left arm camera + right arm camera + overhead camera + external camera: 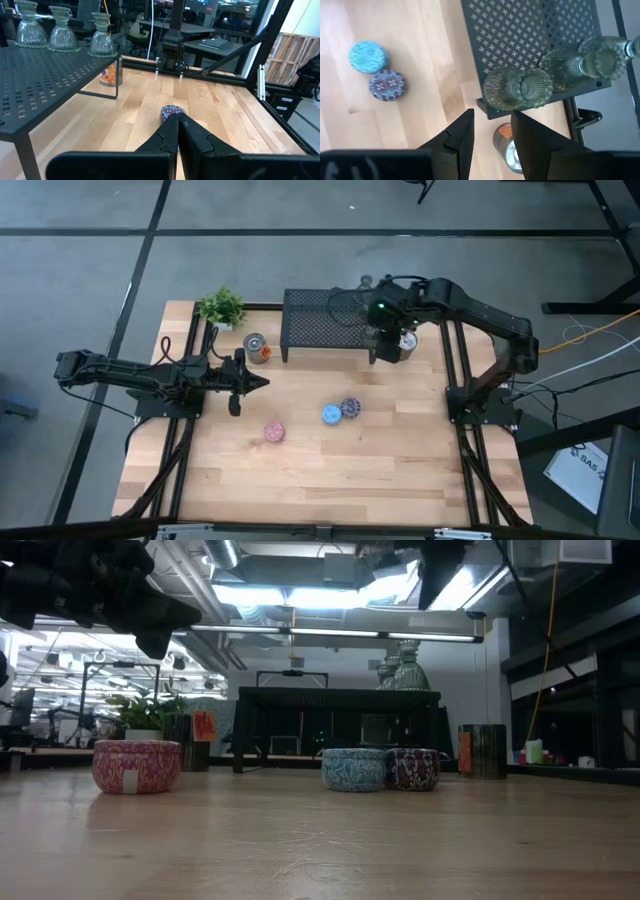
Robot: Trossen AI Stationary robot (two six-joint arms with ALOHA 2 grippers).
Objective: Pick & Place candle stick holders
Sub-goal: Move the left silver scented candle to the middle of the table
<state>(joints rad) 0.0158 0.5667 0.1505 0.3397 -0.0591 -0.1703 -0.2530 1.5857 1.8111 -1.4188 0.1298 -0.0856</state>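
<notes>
Three clear glass holders (62, 35) stood in a row at one end of the black mesh stand (325, 320), so that part appeared done. Left to place, by judgement: the pink holder (273, 432), the blue holder (331, 414) and the purple holder (350, 407) touching it, all on the table (400, 470), plus two silver-and-orange holders, one (257, 348) beside the stand's plant end, one (507, 145) beside its other end. The right gripper (492, 131) hung above the stand's edge by the glass holders, fingers apart, holding nothing. The left gripper (258, 383) waited over the table's left side, fingers closed and empty, pointing toward the purple holder.
</notes>
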